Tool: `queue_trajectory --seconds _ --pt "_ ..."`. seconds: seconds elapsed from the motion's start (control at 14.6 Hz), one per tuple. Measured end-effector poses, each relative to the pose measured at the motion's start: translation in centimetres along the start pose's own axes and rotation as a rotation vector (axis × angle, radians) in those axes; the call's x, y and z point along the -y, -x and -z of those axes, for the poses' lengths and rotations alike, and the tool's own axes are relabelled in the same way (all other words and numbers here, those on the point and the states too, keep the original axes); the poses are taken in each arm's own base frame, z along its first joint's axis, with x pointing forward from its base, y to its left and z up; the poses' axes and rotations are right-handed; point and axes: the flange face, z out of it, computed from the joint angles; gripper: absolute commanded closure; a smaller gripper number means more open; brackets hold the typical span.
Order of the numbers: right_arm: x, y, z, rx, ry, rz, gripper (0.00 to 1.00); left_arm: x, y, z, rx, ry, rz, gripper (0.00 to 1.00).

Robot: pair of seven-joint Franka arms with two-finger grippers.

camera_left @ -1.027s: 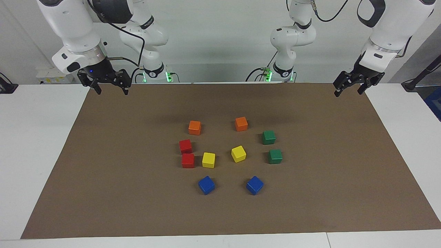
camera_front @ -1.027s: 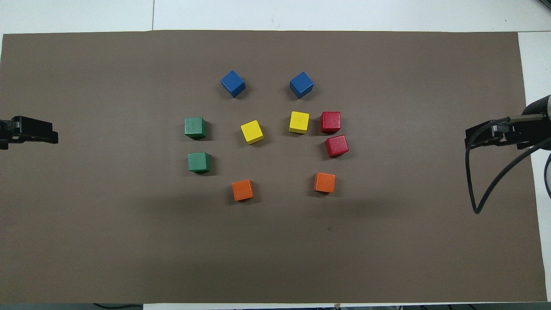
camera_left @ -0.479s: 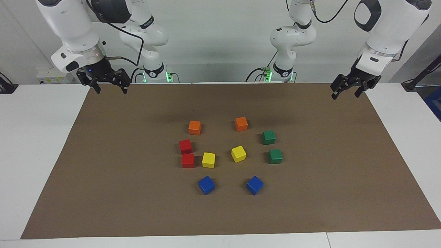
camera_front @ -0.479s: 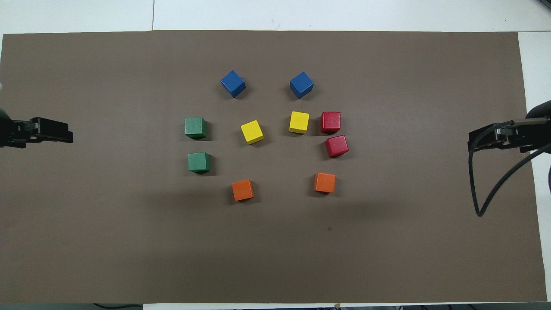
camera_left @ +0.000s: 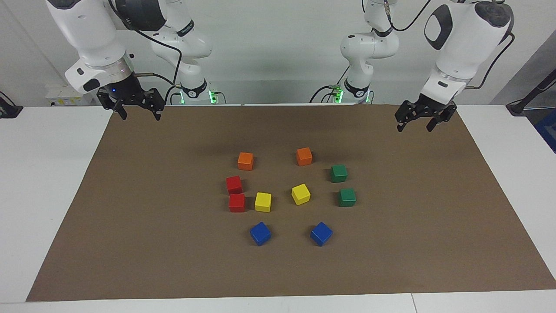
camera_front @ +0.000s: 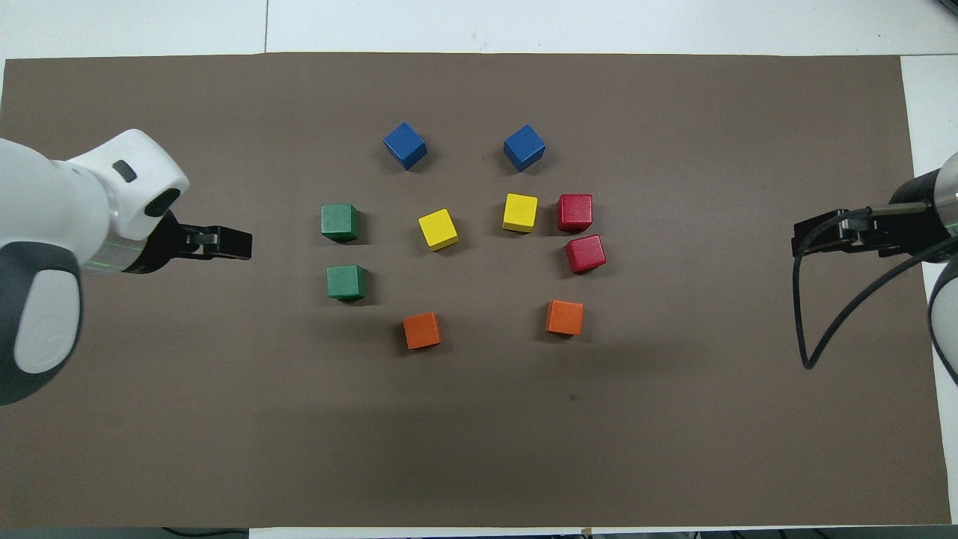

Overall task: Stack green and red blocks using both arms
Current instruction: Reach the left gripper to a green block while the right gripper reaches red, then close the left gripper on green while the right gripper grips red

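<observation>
left claw (camera_left: 415,122) (open) over matte brown mat (camera_left: 173,243).

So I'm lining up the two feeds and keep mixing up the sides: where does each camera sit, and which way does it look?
Facing view: high across the table, looking at the robots; both arms show, left hand and right hand open above the brown mat.
Overhead view: above the robots' end, looking steeply down; only wrists and hands enter.
Shared: the green blocks and red blocks, sides swapped between views.
</observation>
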Motion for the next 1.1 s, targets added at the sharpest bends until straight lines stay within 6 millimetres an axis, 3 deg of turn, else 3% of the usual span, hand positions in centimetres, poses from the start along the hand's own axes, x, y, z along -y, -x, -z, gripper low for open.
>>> queue_trajectory --seconds 0.27,0.41,0.75,1.1 --pt "4.9 -0.2 -2.0 -0.021 -0.006 -0.019 0.05 -4.7 -0.7 -5.2 0.035 0.005 -0.023 0.00" --pt "7.4 -1.0 -3.7 -0.036 -0.011 -0.029 0.05 -6.0 -1.2 -7.6 0.052 0.005 -0.033 0.00" --pt "13.6 -4.9 -10.4 -0.061 -0.028 -0.042 0.05 -6.2 -1.5 -11.5 0.069 0.003 0.004 0.00" --pt "17.4 -6.6 -13.3 -0.091 -0.042 -0.029 0.07 -6.6 -0.7 -14.9 0.059 0.003 0.064 0.00"
